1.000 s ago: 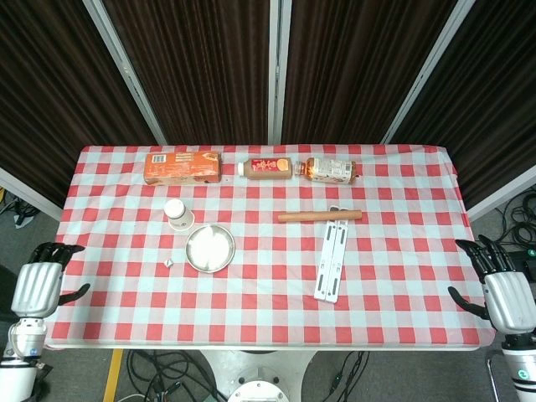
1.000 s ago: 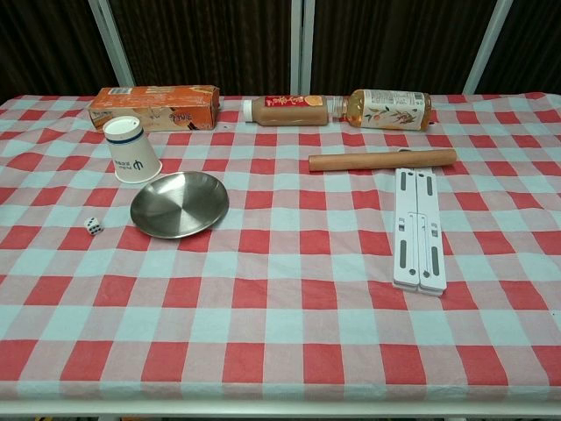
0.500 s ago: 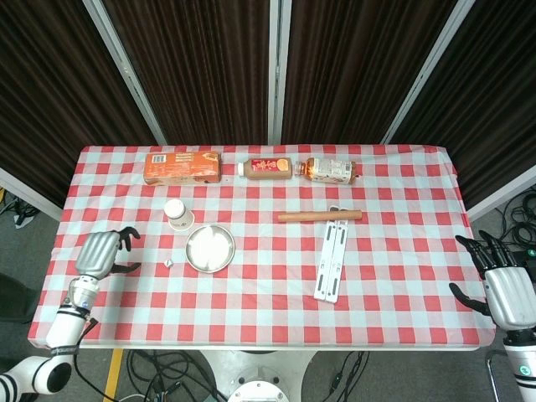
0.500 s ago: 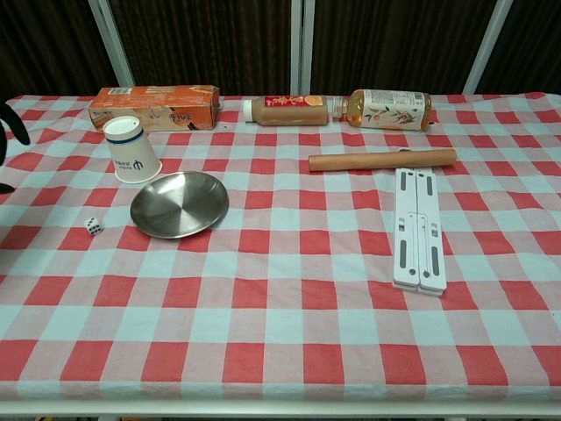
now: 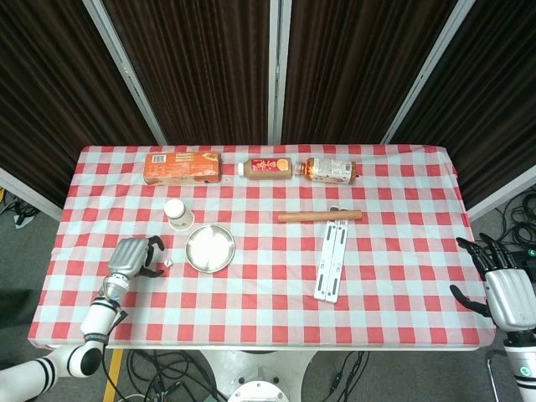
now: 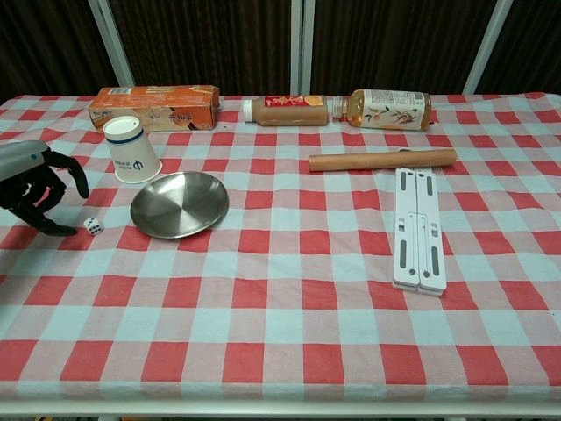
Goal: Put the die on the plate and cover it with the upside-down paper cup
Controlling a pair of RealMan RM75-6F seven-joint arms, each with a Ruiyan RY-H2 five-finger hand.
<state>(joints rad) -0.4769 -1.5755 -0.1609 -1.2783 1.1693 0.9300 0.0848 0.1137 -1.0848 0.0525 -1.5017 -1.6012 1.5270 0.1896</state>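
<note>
Fingers spread and empty, the left hand (image 6: 33, 187) hovers just left of the die (image 6: 92, 225) on the near-left cloth, poised for the pickup; a fine pinch comes next. Just right lies the plate (image 6: 179, 203), the paper cup (image 6: 131, 150) beyond. Off the table's right edge, the right hand (image 5: 508, 293) waits, fingers apart.

Sitting on the table (image 6: 289, 351): one die (image 6: 93, 225), one paper cup (image 6: 131, 150), one plate (image 6: 179, 203), two bottles (image 6: 286, 110) (image 6: 388, 109), one carton (image 6: 156, 107), one wooden rod (image 6: 382, 160), one white folding stand (image 6: 419, 229).
</note>
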